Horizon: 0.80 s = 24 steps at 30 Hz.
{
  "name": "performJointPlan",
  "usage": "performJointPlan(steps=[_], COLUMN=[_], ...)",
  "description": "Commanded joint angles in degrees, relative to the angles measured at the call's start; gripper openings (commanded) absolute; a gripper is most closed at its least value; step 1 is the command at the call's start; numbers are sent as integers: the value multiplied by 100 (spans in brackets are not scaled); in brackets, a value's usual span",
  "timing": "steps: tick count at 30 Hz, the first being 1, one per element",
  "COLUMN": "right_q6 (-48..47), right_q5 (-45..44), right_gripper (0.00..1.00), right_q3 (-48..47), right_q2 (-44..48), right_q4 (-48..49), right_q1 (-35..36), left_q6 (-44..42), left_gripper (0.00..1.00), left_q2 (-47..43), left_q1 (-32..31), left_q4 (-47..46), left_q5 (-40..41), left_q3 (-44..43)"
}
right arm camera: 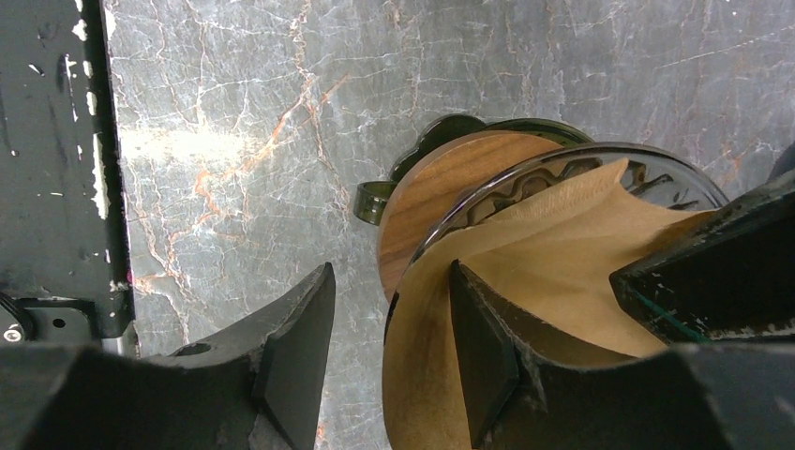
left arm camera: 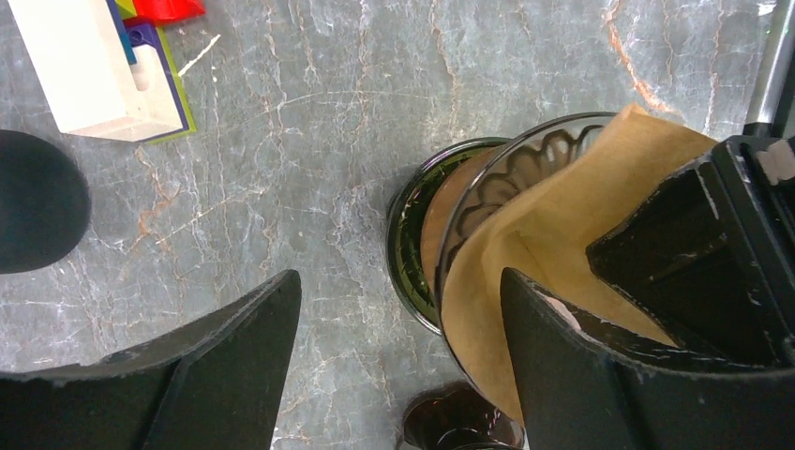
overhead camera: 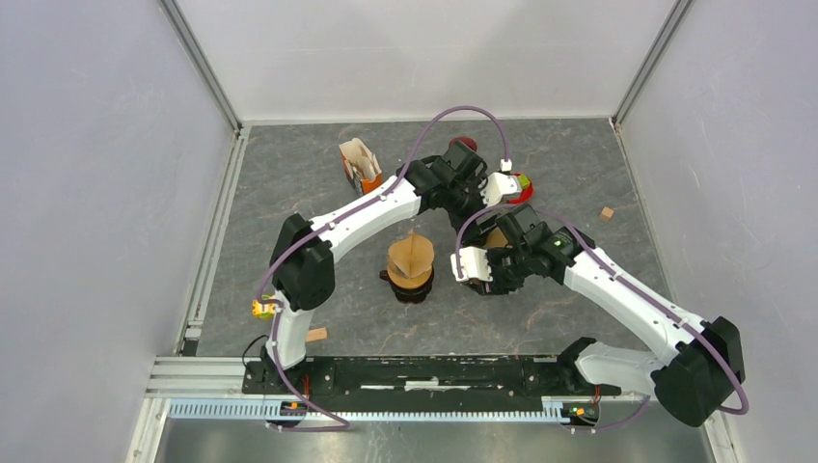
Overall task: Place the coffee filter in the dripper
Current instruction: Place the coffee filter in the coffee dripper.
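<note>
The brown paper coffee filter (left arm camera: 553,216) sits opened inside the glass dripper (left arm camera: 525,150), which has a wooden collar (right arm camera: 450,178). My left gripper (left arm camera: 398,277) is open. One of its fingers is inside the filter and the other is outside, over the table. My right gripper (right arm camera: 392,267) is half open and straddles the rim the same way, with a gap on the outer side. In the top view both wrists meet over the dripper (overhead camera: 497,236), which is mostly hidden under them.
A holder of spare filters (overhead camera: 359,164) stands at the back left. A dark stand with a brown cone on it (overhead camera: 410,262) is just left of the grippers. A red object (overhead camera: 522,189) and small wooden blocks (overhead camera: 607,213) lie nearby. A white block (left arm camera: 94,66) lies behind the dripper.
</note>
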<state>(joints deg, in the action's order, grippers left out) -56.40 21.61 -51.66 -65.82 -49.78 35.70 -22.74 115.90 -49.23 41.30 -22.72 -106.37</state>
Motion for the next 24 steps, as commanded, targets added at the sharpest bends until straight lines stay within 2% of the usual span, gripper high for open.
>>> performJointPlan(steps=[1, 24], right_q6=[-97, -79], right_q5=[151, 18], right_gripper=[54, 56], right_q3=[-204, -251], right_q2=[-80, -315], right_q4=[-164, -51], right_q1=[-21, -20], left_q6=[-217, -438], left_gripper=[84, 82], left_q2=[185, 379], left_q1=[15, 14], left_q4=[95, 422], left_q5=[145, 95], left_q3=[-215, -333])
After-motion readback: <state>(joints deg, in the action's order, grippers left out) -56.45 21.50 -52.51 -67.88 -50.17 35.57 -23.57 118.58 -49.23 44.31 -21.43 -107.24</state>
